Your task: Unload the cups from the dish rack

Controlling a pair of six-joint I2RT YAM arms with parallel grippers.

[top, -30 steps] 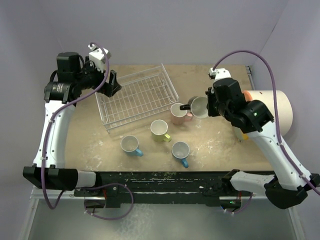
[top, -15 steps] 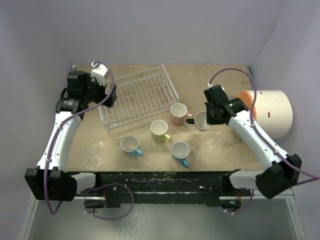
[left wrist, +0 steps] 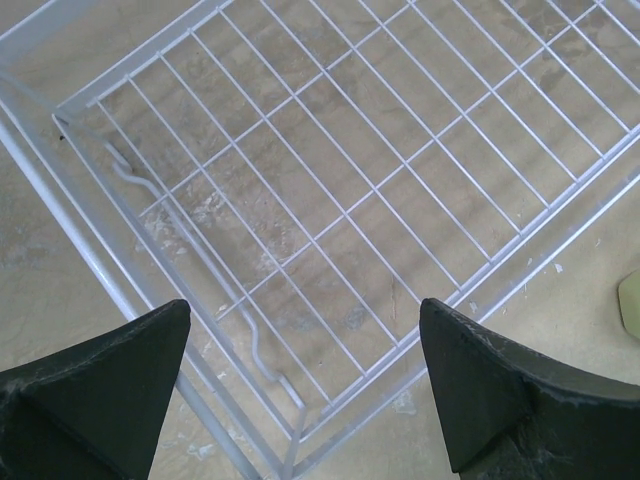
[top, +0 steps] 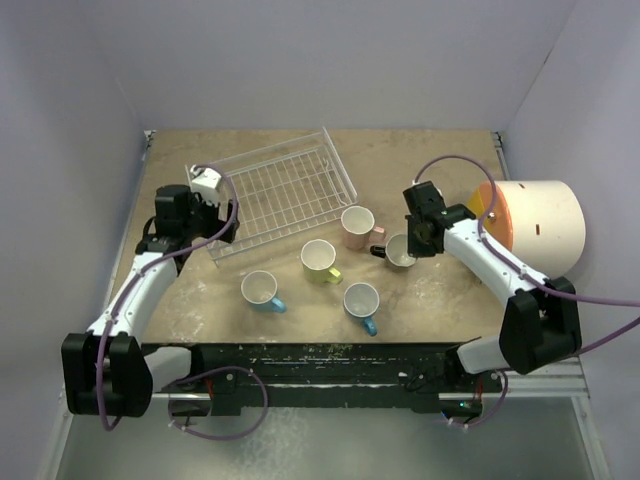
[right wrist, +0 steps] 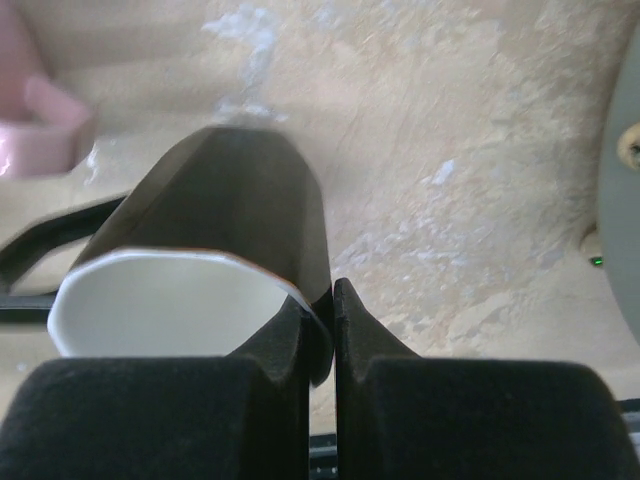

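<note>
The white wire dish rack (top: 280,195) holds no cups; it fills the left wrist view (left wrist: 330,200). On the table in front of it stand a pink cup (top: 357,225), a yellow-green cup (top: 320,260) and two light blue cups (top: 262,290) (top: 362,302). My right gripper (top: 418,240) is shut on the rim of the dark cup (top: 400,252), low at the table just right of the pink cup. In the right wrist view the fingers (right wrist: 370,400) pinch its wall (right wrist: 230,200). My left gripper (top: 215,232) is open and empty over the rack's near-left corner (left wrist: 305,400).
A big cream cylinder with an orange face (top: 535,225) lies at the right, close behind my right arm; its edge shows in the right wrist view (right wrist: 625,200). The pink cup's handle (right wrist: 40,130) is just left of the dark cup. Purple walls enclose the table.
My right arm has lowered the dark cup to the table beside the pink cup. My left arm has drawn back and down from the rack's far-left side to its near-left corner.
</note>
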